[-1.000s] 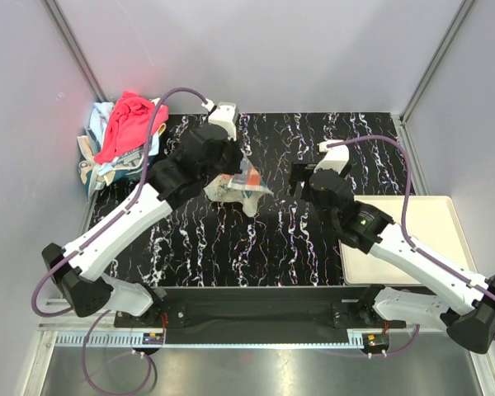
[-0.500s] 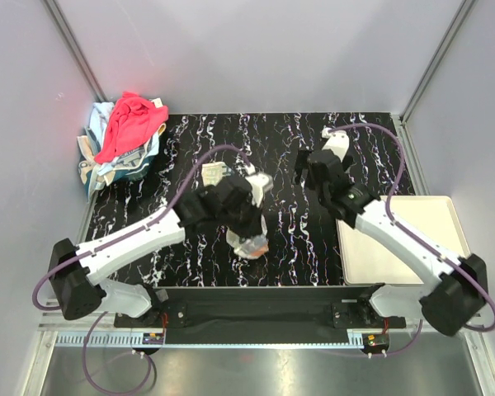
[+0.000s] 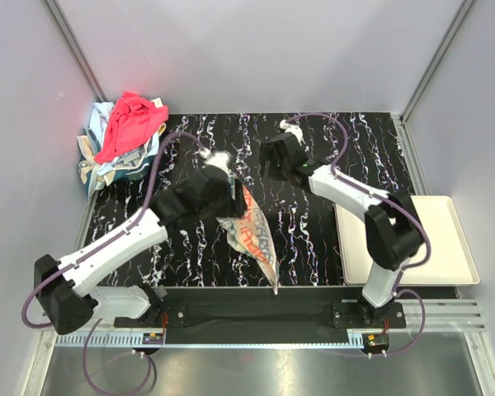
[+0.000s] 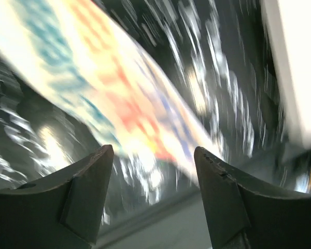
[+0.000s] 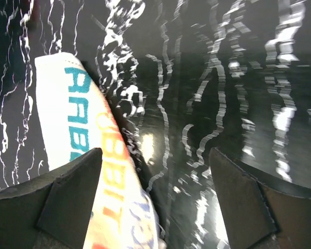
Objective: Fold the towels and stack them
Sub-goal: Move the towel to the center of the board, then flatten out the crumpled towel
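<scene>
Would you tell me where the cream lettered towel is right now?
In the top view the lettered towel is mid-table, stretching from beside the left gripper toward the near edge, left of the cream tray.

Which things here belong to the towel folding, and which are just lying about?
In the job: lettered cream towel, mid-table; heap of towels, pink-red on top, far-left corner.
Lying about: flat cream tray, on the right.

The bench (image 3: 313, 239) is black with white marbled veins. A heap of towels (image 3: 124, 136), a pink-red one on top, sits at its far left corner. A cream tray (image 3: 445, 239) lies at its right edge.
</scene>
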Controlling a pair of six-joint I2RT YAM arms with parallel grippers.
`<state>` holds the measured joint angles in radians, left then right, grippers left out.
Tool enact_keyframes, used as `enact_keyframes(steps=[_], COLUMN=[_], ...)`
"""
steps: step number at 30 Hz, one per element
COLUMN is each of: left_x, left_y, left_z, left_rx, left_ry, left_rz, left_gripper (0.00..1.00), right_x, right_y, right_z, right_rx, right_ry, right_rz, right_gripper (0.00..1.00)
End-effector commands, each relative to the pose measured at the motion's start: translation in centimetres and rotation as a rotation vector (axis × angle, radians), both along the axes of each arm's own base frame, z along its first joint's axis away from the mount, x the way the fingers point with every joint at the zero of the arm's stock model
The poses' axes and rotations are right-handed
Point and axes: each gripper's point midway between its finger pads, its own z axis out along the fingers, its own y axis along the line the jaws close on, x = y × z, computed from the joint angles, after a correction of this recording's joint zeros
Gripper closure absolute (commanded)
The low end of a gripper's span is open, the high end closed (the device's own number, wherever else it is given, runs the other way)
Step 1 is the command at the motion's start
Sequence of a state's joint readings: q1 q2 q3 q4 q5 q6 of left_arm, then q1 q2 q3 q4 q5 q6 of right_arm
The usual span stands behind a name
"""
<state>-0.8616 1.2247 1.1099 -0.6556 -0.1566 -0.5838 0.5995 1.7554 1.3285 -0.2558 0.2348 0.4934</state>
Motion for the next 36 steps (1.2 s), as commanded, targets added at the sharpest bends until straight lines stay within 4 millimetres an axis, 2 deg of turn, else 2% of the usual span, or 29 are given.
enact_keyframes(steps=[1,2,3,4,5,6,7,8,9,10,11,12,14,15,17,18,20,21,22,31,36], left_x=[8.0,10.0,11.3,12.7,13.8,15.7,16.8,18.1,20.0,20.9,21.7,23.0,24.0,24.9,25.9,26.2,26.9,27.0,27.1,27.4,27.1], left_y=[5.4,7.8,8.4,9.1,9.7,11.2,11.8,11.9,12.4,12.5,12.2,12.6,12.8,12.5,12.5,12.4,12.5,12.5,12.3,12.5,12.2], left_z=[3.7,3.5,3.6,2.1,1.3,0.9,0.1,-2.7,-2.7,-3.4,-5.7,-5.5,-8.2,-8.5,-9.4,-11.6,-12.7,-14.1,-14.5,-15.9,-16.2], left_rx=[-0.091,-0.089,-0.110,-0.086,-0.072,-0.063,-0.045,-0.007,-0.030,-0.027,-0.016,-0.019,0.003,-0.004,-0.001,0.024,0.040,0.061,0.067,0.088,0.072], left_ry=[-0.145,-0.152,-0.170,-0.156,-0.153,-0.149,-0.135,-0.081,-0.098,-0.090,-0.044,-0.063,-0.012,-0.018,0.004,0.046,0.076,0.103,0.113,0.135,0.143], left_rz=[0.414,0.514,0.557,0.598,0.626,0.675,0.691,0.687,0.695,0.677,0.655,0.656,0.647,0.628,0.615,0.605,0.604,0.602,0.598,0.596,0.581], left_gripper=[0.32,0.32,0.32,0.32,0.32,0.32,0.33,0.34,0.34,0.34,0.34,0.34,0.33,0.31,0.30,0.30,0.30,0.30,0.30,0.38,0.56], right_x=[2.1,2.6,2.8,2.9,3.4,3.5,3.6,3.9,3.8,3.9,3.9,3.9,3.9,3.5,3.6,3.6,3.6,3.6,3.6,4.2,4.2], right_y=[3.4,4.1,4.4,4.9,5.4,5.7,5.9,6.3,6.9,7.2,7.6,7.8,7.9,8.4,8.3,8.4,8.5,8.6,8.5,9.7,10.2], right_z=[0.4,0.7,0.3,-1.4,-1.3,-1.8,-2.9,-3.1,-3.4,-4.3,-4.4,-4.7,-5.7,-5.8,-6.9,-7.1,-8.2,-8.6,-9.1,-10.3,-10.9], right_rx=[0.109,0.121,0.124,0.115,0.128,0.131,0.128,0.144,0.159,0.162,0.173,0.181,0.175,0.189,0.177,0.176,0.164,0.164,0.162,0.148,0.143], right_ry=[0.000,-0.001,0.012,0.041,0.039,0.048,0.064,0.062,0.073,0.088,0.094,0.108,0.125,0.138,0.160,0.166,0.191,0.196,0.205,0.234,0.245], right_rz=[0.048,0.057,0.068,0.075,0.078,0.084,0.086,0.088,0.107,0.117,0.125,0.127,0.124,0.145,0.142,0.141,0.138,0.134,0.130,0.139,0.136], right_gripper=[0.10,0.11,0.11,0.12,0.12,0.13,0.13,0.14,0.14,0.15,0.15,0.16,0.16,0.15,0.15,0.16,0.16,0.16,0.16,0.18,0.24])
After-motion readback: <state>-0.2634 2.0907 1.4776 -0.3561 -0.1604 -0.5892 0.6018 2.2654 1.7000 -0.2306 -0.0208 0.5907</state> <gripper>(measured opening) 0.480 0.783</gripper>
